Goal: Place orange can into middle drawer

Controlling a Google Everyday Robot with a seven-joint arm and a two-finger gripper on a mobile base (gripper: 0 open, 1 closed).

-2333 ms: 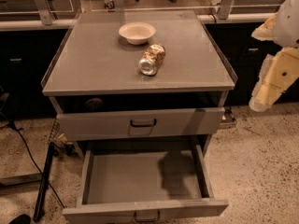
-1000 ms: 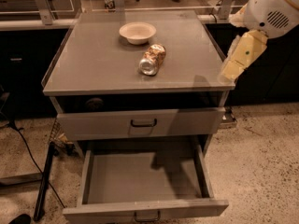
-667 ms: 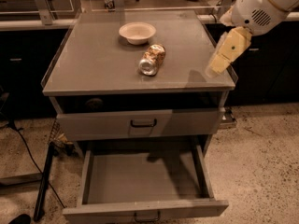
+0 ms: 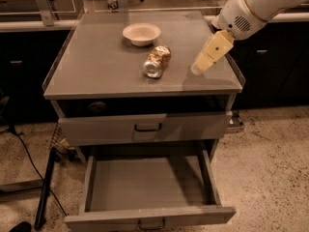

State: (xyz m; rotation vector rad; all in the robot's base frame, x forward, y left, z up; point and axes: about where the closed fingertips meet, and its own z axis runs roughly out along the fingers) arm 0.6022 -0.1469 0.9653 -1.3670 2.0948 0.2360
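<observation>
My pincer (image 4: 200, 66) hangs over the right side of the desk (image 4: 96, 76) with nothing in it, and it is fully open. To its left, apart from it, the orange can (image 4: 157, 62) lies on its side near the cream bowl (image 4: 141, 34). Below, the middle drawer (image 4: 149, 182) stands pulled out.

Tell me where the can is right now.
In the camera view the can lies on its side on the cabinet top, just in front of the bowl; the pincer hovers to its right, not touching it.
</observation>
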